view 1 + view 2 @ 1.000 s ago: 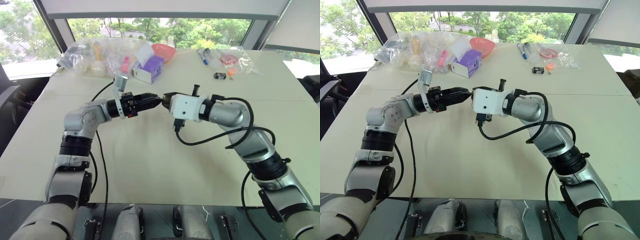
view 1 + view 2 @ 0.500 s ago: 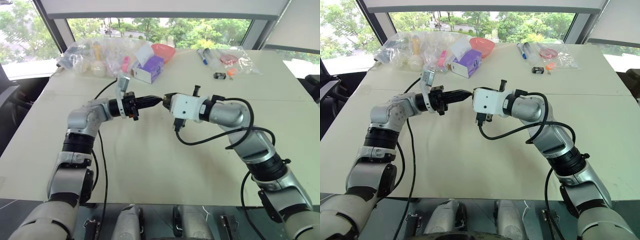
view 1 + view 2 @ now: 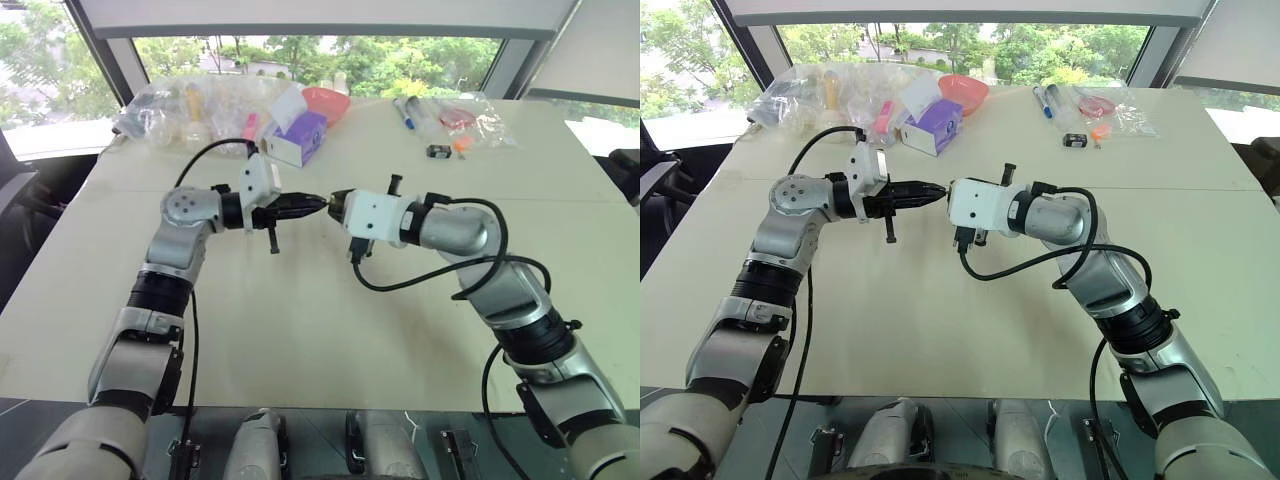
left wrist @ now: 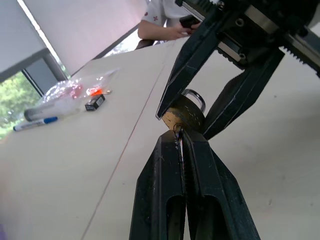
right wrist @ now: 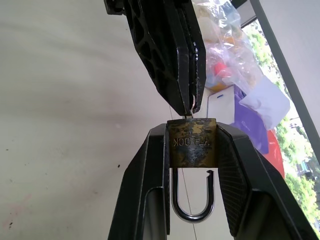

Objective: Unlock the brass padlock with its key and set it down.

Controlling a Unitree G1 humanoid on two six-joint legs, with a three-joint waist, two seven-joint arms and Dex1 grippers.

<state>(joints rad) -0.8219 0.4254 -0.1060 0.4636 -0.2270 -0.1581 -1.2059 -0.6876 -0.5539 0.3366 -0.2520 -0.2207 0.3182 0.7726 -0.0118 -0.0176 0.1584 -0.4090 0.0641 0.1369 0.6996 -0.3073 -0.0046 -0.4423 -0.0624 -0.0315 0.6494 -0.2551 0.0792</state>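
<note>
Right wrist view is giving you what the eye views are hiding: the brass padlock (image 5: 192, 142) is sitting clamped in the right tool (image 5: 192, 150) above the bench (image 3: 940, 320), shackle sprung free on one side. The left tool (image 4: 181, 145) is pinching the key (image 4: 178, 136), mostly buried, at the keyhole.

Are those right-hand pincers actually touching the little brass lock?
Touching. The right wrist view shows the right gripper's two black fingers pressed flat against both sides of the brass padlock, no gap.
</note>
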